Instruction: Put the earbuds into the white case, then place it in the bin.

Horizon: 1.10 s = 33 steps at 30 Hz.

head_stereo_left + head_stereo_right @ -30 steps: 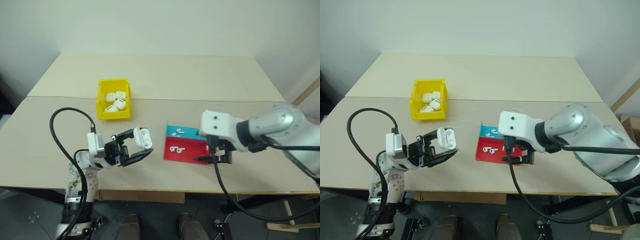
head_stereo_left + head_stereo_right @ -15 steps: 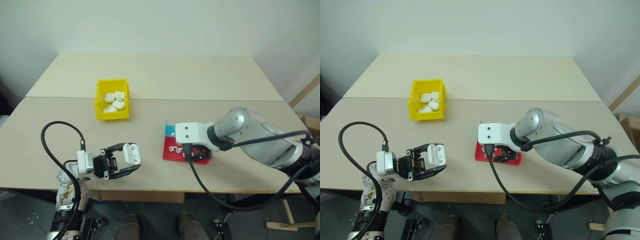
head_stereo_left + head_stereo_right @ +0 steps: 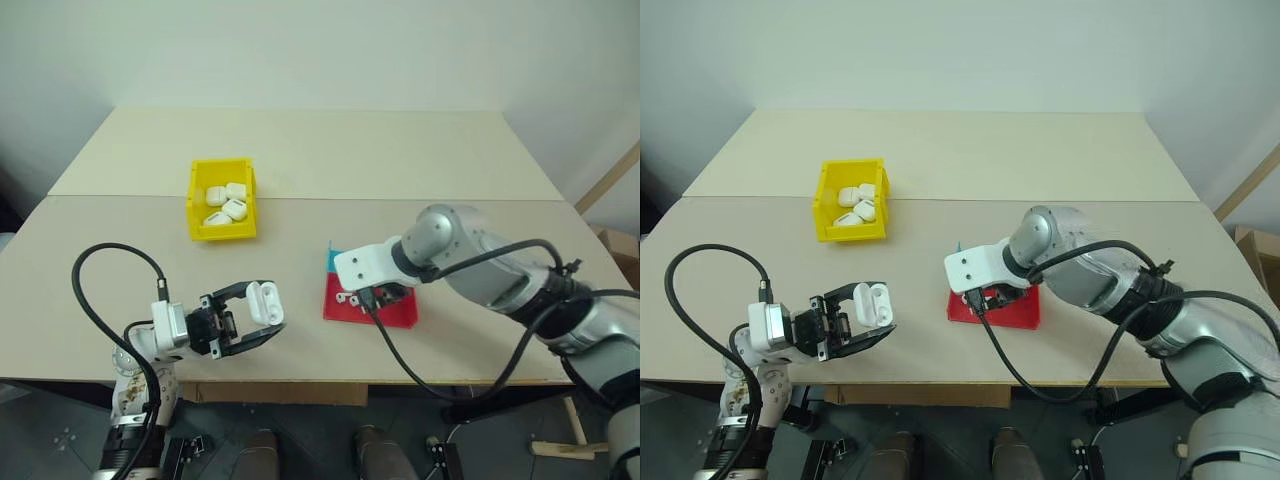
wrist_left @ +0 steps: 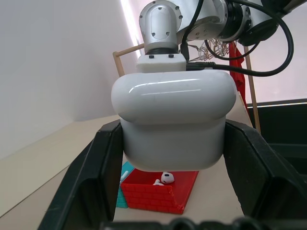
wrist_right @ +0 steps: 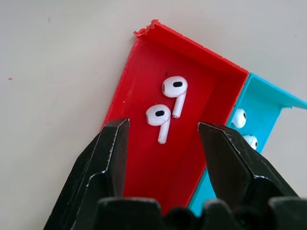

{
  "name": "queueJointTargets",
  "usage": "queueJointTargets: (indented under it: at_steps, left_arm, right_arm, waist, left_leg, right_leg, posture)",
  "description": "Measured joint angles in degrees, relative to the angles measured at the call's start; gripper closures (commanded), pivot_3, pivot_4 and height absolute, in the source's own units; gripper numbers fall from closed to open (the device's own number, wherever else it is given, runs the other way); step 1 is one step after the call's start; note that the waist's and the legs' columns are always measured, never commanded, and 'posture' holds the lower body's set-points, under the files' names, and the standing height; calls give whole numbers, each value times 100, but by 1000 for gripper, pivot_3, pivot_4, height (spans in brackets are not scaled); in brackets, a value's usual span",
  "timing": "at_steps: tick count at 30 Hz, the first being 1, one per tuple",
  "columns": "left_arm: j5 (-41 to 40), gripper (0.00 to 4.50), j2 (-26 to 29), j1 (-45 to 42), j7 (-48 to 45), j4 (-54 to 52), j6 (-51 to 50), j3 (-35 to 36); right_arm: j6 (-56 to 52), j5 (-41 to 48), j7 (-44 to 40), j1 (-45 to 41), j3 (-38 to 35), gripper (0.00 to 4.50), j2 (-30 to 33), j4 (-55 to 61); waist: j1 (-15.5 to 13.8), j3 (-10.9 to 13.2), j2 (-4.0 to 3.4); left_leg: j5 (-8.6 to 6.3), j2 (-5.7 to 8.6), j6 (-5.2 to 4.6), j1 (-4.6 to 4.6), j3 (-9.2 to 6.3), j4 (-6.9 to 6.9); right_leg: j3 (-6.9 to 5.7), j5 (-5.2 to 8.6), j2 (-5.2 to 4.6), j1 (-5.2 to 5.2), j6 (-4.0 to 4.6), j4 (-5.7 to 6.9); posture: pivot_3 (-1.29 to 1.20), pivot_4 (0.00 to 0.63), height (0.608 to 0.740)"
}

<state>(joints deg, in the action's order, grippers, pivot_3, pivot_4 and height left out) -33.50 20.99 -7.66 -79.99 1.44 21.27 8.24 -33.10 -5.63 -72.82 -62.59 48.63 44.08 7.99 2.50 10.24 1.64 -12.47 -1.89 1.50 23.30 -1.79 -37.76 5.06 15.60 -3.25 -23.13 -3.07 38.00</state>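
Left gripper [image 3: 262, 318]: clamped on the case [image 3: 265, 302].
Right gripper [image 5: 163, 143]: jaws apart over two earbuds [image 5: 167, 108] in red tray [image 5: 139, 67].
Bin [image 3: 221, 198]: 10 o'clock of tray.

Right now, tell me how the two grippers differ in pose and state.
The left gripper has its jaws shut on the open white case, held off the table near the front edge; the right gripper holds nothing, its jaws apart. The left gripper points sideways toward the tray; the right gripper points down over the tray's red compartment, above two earbuds. Both have two black fingers.
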Motion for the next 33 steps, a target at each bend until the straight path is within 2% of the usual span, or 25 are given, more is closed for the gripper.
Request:
queueJointTargets:
  at_steps: [3,33]
  left_arm:
    - [3,1708,6,65,96,-110,0,-34]
    - [112,1708,271,268,522,-331,12,-93]
  right_arm:
    - [302,-176,-202,3,-3,2324,-141,-224]
    - [1438,-946,-708,318,-313,2324,-799,-1201]
  waist:
    - [-1,0,0]
    - [-1,1,-2]
  left_leg:
    - [0,0,0,1,-1,0]
    - [0,1,0,-1,-1,2]
  right_leg:
    - [0,0,-1,-1,0,-1]
    - [-1,0,-1,1,1,-1]
  posture:
    - [0,150,740]
    - [0,150,740]
